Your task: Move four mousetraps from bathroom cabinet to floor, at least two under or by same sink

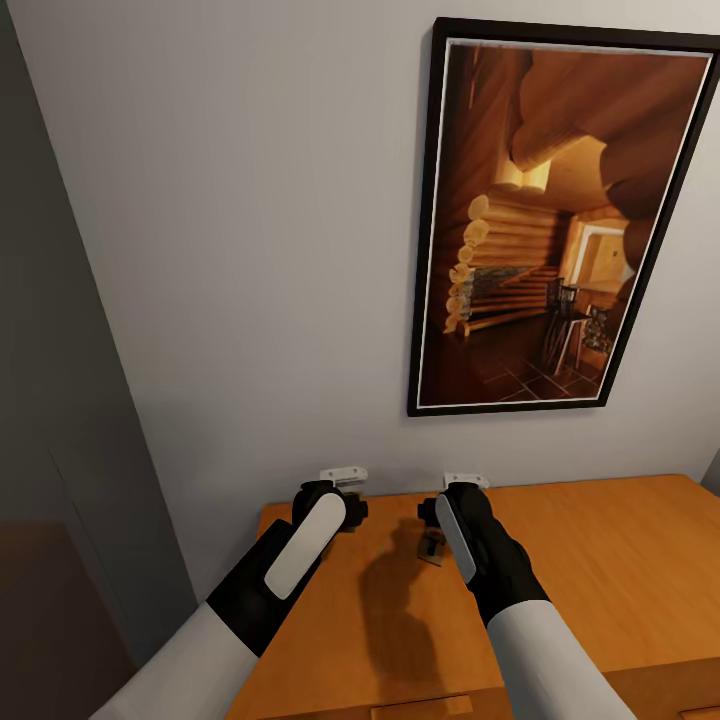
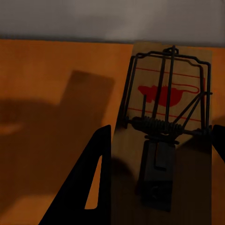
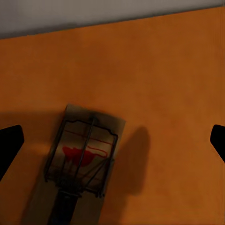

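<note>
Both arms reach over the orange-brown cabinet [image 1: 600,560]. In the left wrist view a mousetrap [image 2: 164,117], a brown slab with a wire frame, spring and red mark, fills the space between the black fingers [image 2: 96,183] of my left gripper [image 2: 161,130], which looks shut on it. In the head view the left gripper [image 1: 335,497] is above the cabinet top's back left part. My right gripper [image 1: 450,507] is open, and its fingertips [image 3: 9,145] stand wide apart above a second mousetrap [image 3: 79,161] lying flat on the wood. That trap [image 1: 433,548] lies just left of the right hand.
A large black-framed picture [image 1: 555,220] of a log interior hangs on the pale wall [image 1: 250,250] behind the cabinet. A grey panel [image 1: 60,420] runs down the left side. The cabinet top stretches to the right, and a drawer front edge [image 1: 420,708] shows at the bottom.
</note>
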Controlling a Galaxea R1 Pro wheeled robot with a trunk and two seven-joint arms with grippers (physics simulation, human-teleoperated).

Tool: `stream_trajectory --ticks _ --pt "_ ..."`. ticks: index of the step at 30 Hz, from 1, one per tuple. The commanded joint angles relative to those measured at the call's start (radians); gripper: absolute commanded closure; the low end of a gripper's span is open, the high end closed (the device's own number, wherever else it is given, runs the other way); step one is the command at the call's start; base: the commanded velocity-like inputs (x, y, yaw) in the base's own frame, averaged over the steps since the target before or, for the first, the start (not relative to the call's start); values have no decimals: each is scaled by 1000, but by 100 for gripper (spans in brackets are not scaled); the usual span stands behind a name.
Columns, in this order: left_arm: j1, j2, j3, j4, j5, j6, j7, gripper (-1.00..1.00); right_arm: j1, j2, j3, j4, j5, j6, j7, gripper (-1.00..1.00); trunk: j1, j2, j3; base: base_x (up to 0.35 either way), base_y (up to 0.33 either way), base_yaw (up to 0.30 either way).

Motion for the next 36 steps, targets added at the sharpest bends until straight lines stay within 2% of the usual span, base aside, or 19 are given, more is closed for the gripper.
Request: stream_trajectory --ticks 1,7,31,33,36 --pt "-1 0 -1 -1 5 5 11 100 -1 0 0 -1 -11 2 -10 -100 0 -1 -2 0 0 0" --pt "-1 0 -1 -1 6 5 11 100 -1 0 -13 0 -13 2 -4 -100 0 -1 -2 0 0 0" --pt "-1 0 -1 -1 4 4 11 100 -1 0 -14 40 -8 -10 0 -100 0 -1 -2 0 0 0" --pt "-1 0 -1 -1 -1 5 11 100 -1 0 -16 39 -7 -10 0 -100 0 -1 -2 0 0 0" --pt "-1 0 -1 -1 -28 5 11 100 -1 0 -26 39 -9 -8 -3 -100 0 -1 -2 0 0 0"
